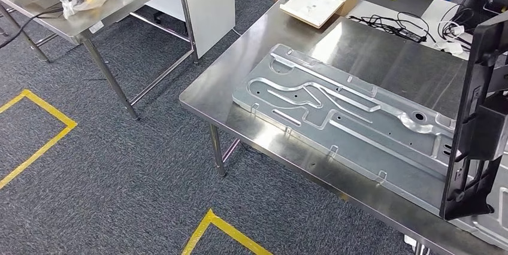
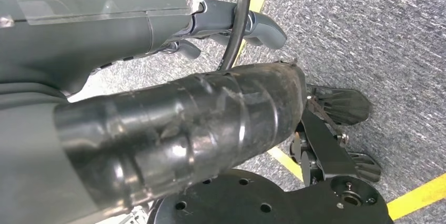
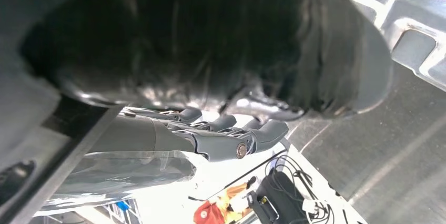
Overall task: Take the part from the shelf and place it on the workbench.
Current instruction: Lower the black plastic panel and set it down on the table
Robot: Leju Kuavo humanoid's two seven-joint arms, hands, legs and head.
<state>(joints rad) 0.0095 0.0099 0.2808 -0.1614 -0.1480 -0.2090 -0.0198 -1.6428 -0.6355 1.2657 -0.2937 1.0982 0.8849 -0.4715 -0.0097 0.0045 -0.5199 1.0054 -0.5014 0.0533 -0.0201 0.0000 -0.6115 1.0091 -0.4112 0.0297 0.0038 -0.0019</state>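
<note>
Head view: black part (image 1: 479, 117) standing upright over the near right end of the counter (image 1: 383, 51), long axis running vertical, lower end hovering just above or touching the stamped metal panel (image 1: 335, 117); not possible to tell which.

Right wrist view: right robot hand (image 3: 231, 140) showing fingers lightly curled and close together, with a dark bar, probably the part, passing just beside the palm. Cannot tell whether clamping on it. Counter and panel lying beyond the fingertips, near.

Left wrist view: left robot hand (image 2: 231, 21) hanging over the grey carpet floor (image 2: 368, 34), fingers loosely apart, holding nothing, well apart from the part.

Judging: right robot hand being the nearer, part sitting right against it. Placing step appearing under way and not yet done. Coming move likely calling for tipping the long axis down flat and lowering onto bare steel beyond the hand, away from the panel's raised ribs.
</note>
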